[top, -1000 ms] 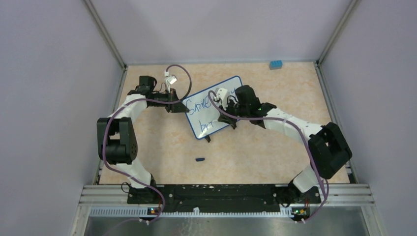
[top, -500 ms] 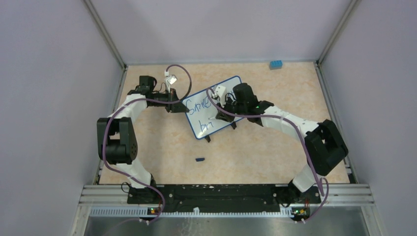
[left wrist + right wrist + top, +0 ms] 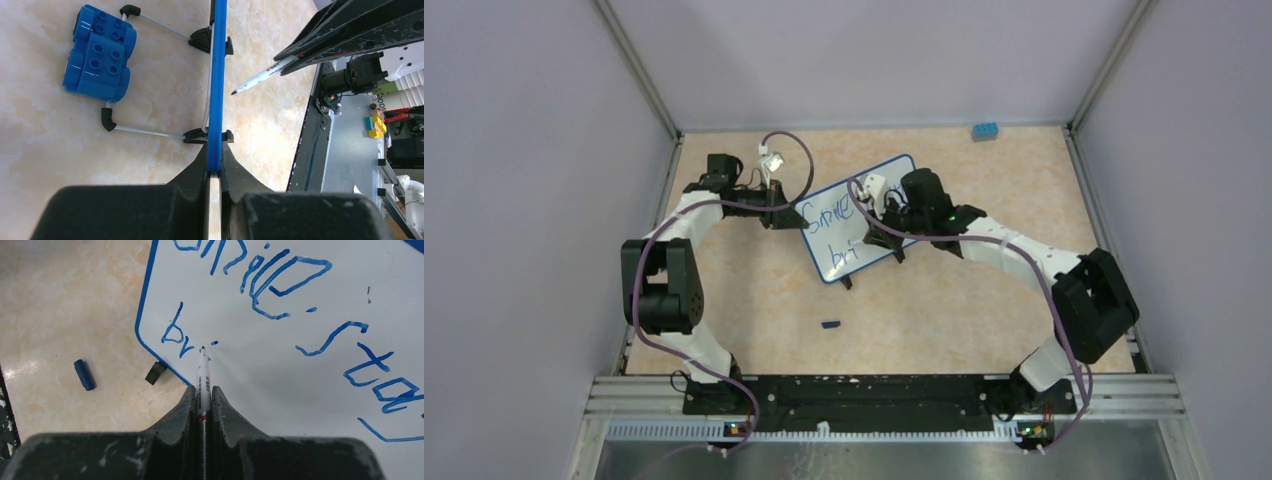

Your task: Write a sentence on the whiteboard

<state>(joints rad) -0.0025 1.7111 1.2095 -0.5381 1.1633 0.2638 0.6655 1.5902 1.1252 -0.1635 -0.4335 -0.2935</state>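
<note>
- Right gripper (image 3: 202, 390): fingers pressed together on a slim white marker (image 3: 202, 371). Its blue tip points straight ahead, just short of the board face.
- Left gripper (image 3: 214, 162): pinching the thin blue frame of the whiteboard (image 3: 218, 75), which stands on black feet.
- Sentence (image 3: 280, 285): glossy blue strokes, with the upper line ahead and "br" just left of the tip.
- Marker cap (image 3: 84, 374): small blue cylinder on the mottled worktop (image 3: 60, 300), left of the right gripper.

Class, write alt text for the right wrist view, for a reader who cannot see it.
The right gripper holds a marker, its tip at the whiteboard just after a handwritten "br", under a longer line of blue writing. A blue cap lies on the table left of the board, near one black foot.
</note>
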